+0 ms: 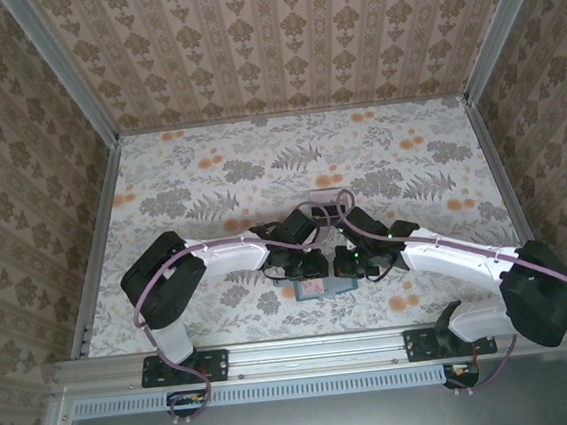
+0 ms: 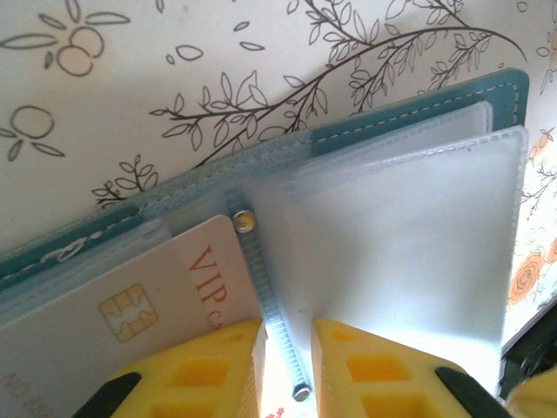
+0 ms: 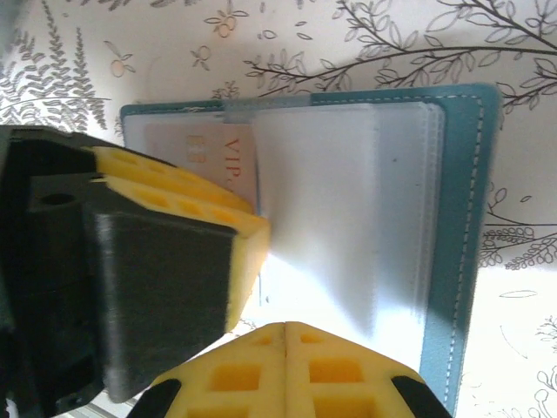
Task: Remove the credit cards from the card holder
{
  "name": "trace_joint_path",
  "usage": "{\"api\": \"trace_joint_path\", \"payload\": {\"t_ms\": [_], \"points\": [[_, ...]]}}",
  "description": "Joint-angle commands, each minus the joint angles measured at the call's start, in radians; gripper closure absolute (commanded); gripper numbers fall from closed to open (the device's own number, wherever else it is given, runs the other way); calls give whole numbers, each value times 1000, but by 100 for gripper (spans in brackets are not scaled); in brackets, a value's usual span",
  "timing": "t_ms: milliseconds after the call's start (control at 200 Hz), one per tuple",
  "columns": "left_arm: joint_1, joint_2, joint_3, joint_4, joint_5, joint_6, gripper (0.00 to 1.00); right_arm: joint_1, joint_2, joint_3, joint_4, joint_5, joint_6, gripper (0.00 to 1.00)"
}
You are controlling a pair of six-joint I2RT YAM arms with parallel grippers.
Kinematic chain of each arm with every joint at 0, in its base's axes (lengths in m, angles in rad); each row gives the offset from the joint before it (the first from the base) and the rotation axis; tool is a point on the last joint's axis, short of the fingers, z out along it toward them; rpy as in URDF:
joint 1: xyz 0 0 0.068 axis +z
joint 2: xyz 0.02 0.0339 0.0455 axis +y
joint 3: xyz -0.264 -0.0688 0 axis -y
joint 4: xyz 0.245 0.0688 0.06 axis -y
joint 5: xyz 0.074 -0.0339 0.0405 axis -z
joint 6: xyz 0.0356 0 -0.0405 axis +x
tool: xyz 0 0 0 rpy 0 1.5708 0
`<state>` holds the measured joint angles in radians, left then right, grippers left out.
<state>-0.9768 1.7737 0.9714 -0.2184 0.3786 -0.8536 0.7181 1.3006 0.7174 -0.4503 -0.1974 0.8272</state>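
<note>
Top: card holder [image 1: 316, 288] lies open on counter [image 1: 209, 169], near front edge. Left tool [image 1: 303, 263] + right tool [image 1: 349, 262] both at it.

L wrist: jaws nearly together astride spine, can't tell if clamped. VIP credit card [image 2: 174, 296] sits in sleeve.

R wrist: right tool pinched closed at clear sleeve [image 3: 331, 218] edge.

Risk imo: tugging sleeve, not card, means whole holder drags.
</note>
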Motion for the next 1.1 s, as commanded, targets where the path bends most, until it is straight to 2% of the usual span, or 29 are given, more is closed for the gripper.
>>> {"api": "trace_joint_path", "payload": {"t_ms": [0, 435, 755, 1090], "points": [[-7, -21, 23, -57, -27, 7, 82, -11, 11, -25, 57, -41, 23, 96], [25, -142, -14, -140, -88, 21, 87, -16, 85, -1, 148, -131, 17, 96], [52, -184, -71, -148, -94, 19, 90, -14, 219, 60, 197, -198, 10, 95], [68, -164, -112, -102, -63, 11, 92, -13, 315, 117, 193, -209, 26, 85]]}}
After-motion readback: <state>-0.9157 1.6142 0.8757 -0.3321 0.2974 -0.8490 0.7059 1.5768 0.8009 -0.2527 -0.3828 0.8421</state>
